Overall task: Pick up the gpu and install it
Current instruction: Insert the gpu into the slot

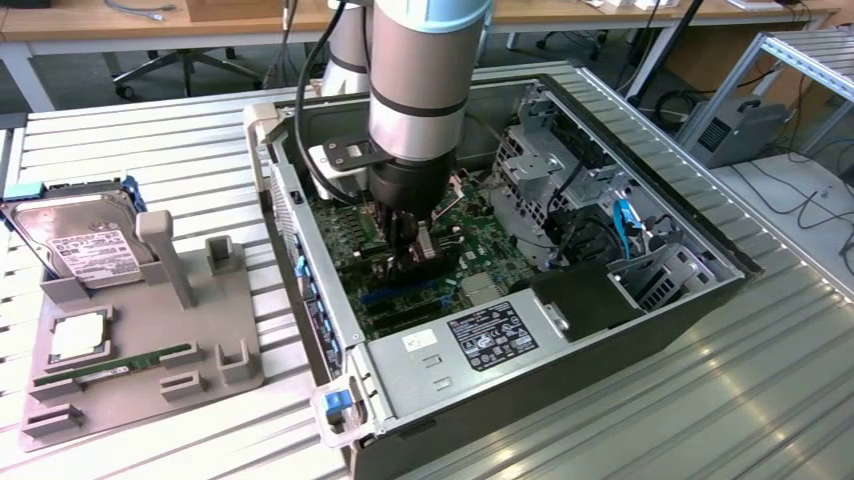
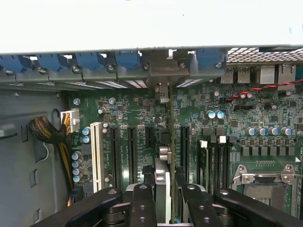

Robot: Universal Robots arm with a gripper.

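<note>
End effector (image 2: pixel 163 198): down inside open PC case (image 1: pixel 667 300), fingers (image 2: pixel 142 203) clamped on gpu.
Gpu (image 2: pixel 161 182): held edge-on betw. fingers, upright, directly under end effector, low over motherboard (image 2: pixel 246 113) slots; seated or not, can't tell.
Beside end effector: black expansion slots (image 2: pixel 124 156), white slot (image 2: pixel 96 156).
Desk (image 1: pixel 160 150): grey holder tray (image 1: pixel 147 395) w/ hard drive (image 1: pixel 80 245), RAM stick (image 1: pixel 114 368), well apart from end effector.

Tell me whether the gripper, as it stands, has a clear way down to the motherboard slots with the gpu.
Probably yes. The gripper holds the gpu edge-on, upright, inside the open case, directly above the black slots. Nothing lies between card and motherboard; the cable bundle sits off to one side.
</note>
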